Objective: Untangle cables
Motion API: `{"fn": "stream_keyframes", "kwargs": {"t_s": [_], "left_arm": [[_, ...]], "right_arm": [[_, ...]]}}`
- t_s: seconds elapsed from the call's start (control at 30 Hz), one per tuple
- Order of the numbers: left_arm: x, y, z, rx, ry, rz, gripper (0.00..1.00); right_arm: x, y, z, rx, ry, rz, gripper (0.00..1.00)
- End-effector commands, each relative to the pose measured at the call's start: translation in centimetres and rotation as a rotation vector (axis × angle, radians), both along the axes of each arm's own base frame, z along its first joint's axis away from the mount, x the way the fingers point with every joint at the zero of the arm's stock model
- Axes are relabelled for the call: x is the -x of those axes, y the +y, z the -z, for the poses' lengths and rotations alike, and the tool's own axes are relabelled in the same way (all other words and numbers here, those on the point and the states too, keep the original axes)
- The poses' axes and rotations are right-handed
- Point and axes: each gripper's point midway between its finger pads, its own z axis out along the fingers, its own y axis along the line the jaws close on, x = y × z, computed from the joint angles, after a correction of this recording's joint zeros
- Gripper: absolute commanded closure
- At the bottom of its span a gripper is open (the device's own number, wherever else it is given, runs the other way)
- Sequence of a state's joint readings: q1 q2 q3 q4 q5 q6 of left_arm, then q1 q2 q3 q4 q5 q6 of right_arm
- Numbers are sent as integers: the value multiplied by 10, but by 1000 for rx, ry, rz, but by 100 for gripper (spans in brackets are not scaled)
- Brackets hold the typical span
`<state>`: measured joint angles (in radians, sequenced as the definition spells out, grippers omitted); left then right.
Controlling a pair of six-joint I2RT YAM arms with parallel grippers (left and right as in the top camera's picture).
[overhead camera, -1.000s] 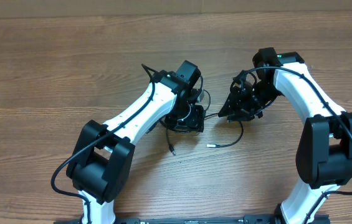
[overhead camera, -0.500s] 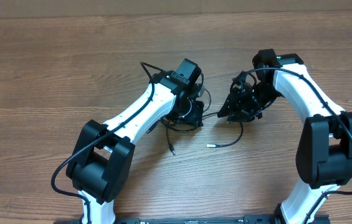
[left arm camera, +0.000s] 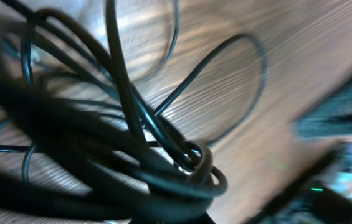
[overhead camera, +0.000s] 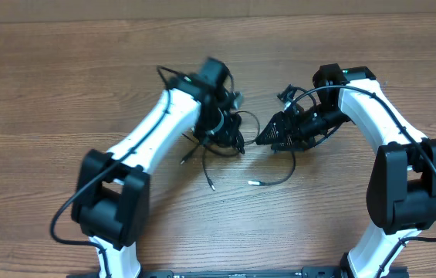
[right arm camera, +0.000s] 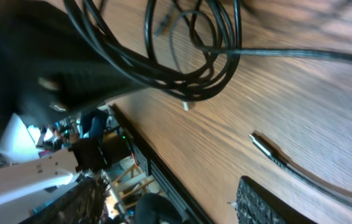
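Our left gripper (overhead camera: 229, 137) is clamped tight on the cables (overhead camera: 218, 148), knotted mid-table just left of the right gripper (overhead camera: 268, 140), whose jaws stand apart, empty; we should pinch one loose strand there; then draw rightward slowly, lest the knot tighten.

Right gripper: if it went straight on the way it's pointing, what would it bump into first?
Most likely the cables, the tangle bunched at the left gripper. From overhead the right gripper points left, straight at it. Height is hard to judge, so it might skim over some strands.
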<state>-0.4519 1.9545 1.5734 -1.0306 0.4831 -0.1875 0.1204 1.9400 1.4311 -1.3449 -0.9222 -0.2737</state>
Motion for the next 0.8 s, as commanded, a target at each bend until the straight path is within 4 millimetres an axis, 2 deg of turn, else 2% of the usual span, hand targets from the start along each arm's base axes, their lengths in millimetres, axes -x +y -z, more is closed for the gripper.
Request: {"fn": "stream_keyframes", "kwargs": {"t_s": [0.0,0.2,0.27,0.43,0.57,0.67,0.77], "left_arm": [[-9,-9,-61,244,-20,11,96],[-6,-1,-71,329,54,-23,96],[-1,2,-69,313,83,-32,96],[9,15,-59,226,111,-27,96],[16,17,-59,223,126,-2,96],[18,17,-59,225,129,7,96],[18,19,-59,225,126,10,96]], "right_arm": [[0,14,-15,-108,-110,-60,34],[0,43,-15,-139,-202,-140,36],[-2,62,-18,-181,-269,-180,40],[-5,85,-20,-208,-342,-219,46],[-3,92,-17,-193,-359,-240,55],[-3,90,-9,-141,-366,-252,70],[-4,86,-2,-87,-359,-244,73]]}}
